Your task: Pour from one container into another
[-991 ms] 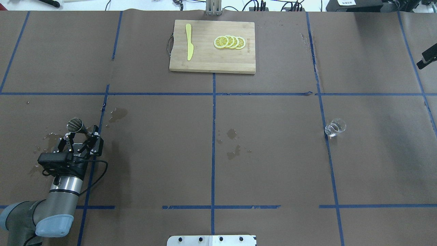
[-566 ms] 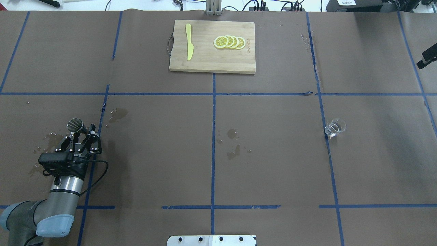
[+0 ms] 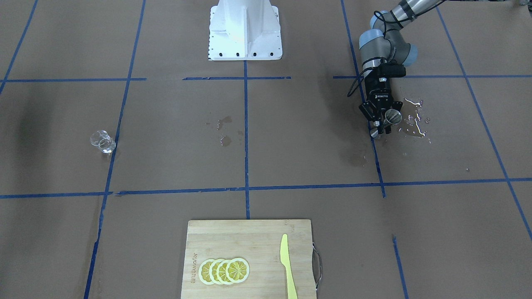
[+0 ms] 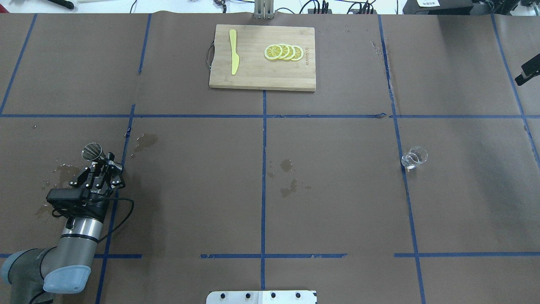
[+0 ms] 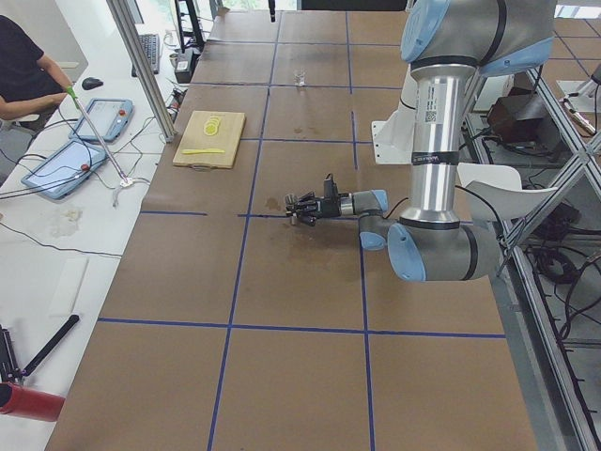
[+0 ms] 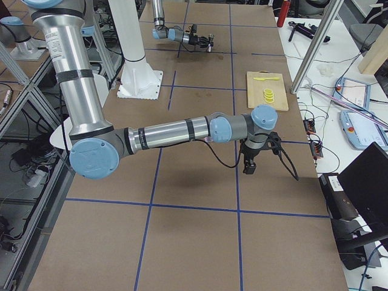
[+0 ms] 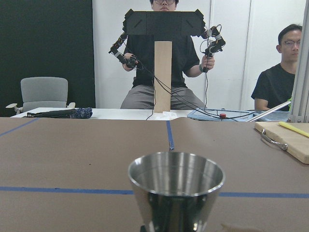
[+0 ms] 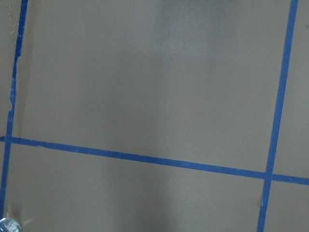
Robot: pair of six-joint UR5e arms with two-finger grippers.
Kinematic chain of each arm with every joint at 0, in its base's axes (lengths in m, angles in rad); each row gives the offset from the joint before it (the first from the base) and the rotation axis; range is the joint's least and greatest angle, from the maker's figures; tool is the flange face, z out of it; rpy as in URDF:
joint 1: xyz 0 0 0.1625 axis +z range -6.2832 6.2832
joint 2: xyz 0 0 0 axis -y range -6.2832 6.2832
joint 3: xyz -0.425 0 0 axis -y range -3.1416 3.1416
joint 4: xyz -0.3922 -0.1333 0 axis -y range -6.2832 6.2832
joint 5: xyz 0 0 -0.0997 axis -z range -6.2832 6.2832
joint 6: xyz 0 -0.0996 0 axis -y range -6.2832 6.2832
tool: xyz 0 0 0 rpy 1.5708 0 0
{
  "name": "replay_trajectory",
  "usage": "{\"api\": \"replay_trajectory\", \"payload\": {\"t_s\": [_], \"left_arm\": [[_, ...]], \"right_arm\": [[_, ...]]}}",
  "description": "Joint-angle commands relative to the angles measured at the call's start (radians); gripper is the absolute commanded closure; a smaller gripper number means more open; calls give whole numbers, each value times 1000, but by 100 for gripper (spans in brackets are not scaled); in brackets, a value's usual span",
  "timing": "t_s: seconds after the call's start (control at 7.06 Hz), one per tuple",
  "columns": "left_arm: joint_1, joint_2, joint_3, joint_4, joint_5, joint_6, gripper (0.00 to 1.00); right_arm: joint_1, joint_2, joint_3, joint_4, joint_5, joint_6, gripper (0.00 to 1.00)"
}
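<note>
The silver jigger (image 4: 92, 150) stands at the table's left side among wet spots, and my left gripper (image 4: 103, 165) is shut on its narrow waist. From across the table the jigger (image 3: 392, 116) shows its dark mouth between the black fingers (image 3: 376, 123). Its upper cone (image 7: 176, 186) fills the bottom centre of the left wrist view. The clear glass beaker (image 4: 414, 157) stands alone far to the right on a blue tape line, with nothing touching it. My right gripper (image 6: 253, 159) hangs over the table well away from the beaker; I cannot tell whether it is open or shut.
A wooden cutting board (image 4: 261, 80) at the far centre carries a yellow knife (image 4: 233, 51) and lemon slices (image 4: 283, 52). Wet patches (image 4: 288, 177) mark the paper at mid-table. Operators sit beyond the table's far edge.
The left gripper's fingers have drawn together from wide open onto the jigger's waist, and the jigger has shifted slightly. The beaker has not moved.
</note>
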Motion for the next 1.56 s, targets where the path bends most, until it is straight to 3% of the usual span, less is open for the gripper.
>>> {"api": "replay_trajectory", "payload": {"t_s": [0.0,0.42,0.71,0.99,1.13,1.27,1.42], "left_arm": [[-2,-1,-11,-3,0,47,100],[-11,-2,-80,-11,-3,112,100],[-8,-37,-103,-104,-5,276,100],[-8,-76,-95,-104,-3,288,100],[-8,-80,-95,-104,-3,288,100],[-8,-79,-92,-103,-5,288,100],[-9,-73,-91,-104,-8,286,100]], "right_arm": [[0,0,0,0,0,0,0],[-2,0,12,3,0,-3,0],[-56,-67,23,247,14,20,0],[-228,-153,136,563,-7,496,0],[-298,-219,196,754,-74,760,0],[-419,-250,251,890,-233,869,0],[-571,-341,358,922,-490,873,0]]}}
